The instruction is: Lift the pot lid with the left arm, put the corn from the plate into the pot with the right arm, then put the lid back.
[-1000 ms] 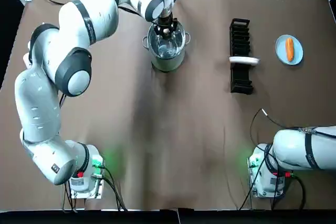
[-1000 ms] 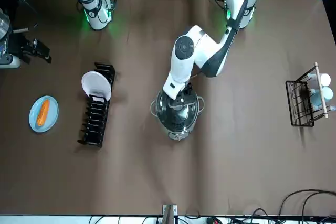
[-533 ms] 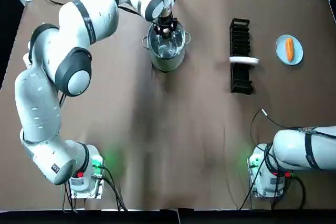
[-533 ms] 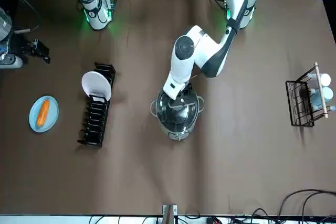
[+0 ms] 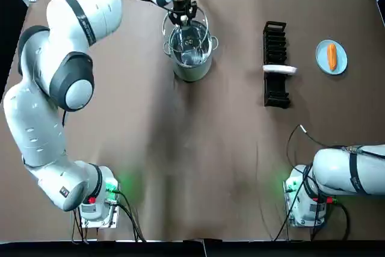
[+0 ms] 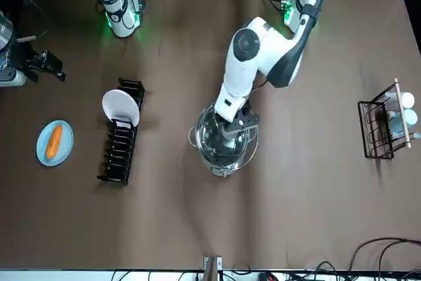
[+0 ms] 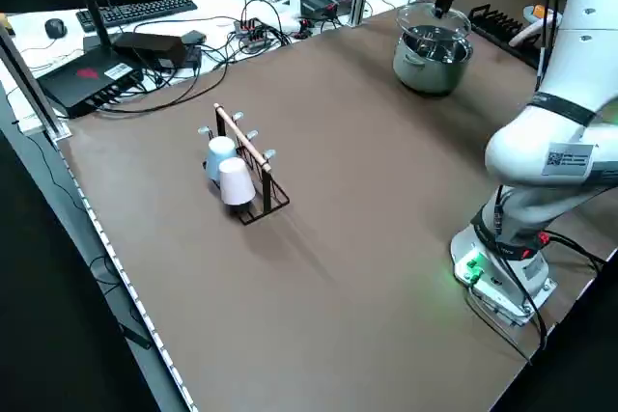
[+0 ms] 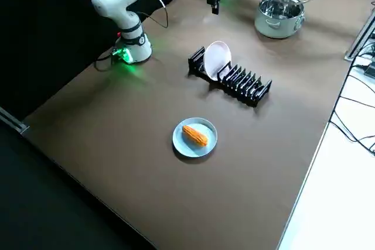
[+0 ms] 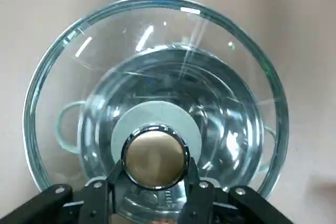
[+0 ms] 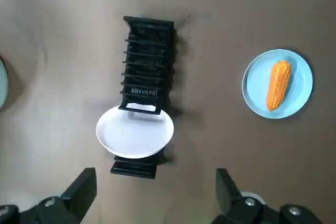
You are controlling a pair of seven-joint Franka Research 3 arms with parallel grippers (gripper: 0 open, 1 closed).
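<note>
Lid (image 9: 156, 106) clenched in left claw (image 9: 153, 177), held just above pot (image 5: 191, 71); right claw (image 10: 155, 177) released, high aloft

Found no legible text, brand, number or sign in any view. Noticed only a small label (image 7: 563, 156) with a square code pattern on the left arm (image 7: 541, 127), too small to be read.
</note>
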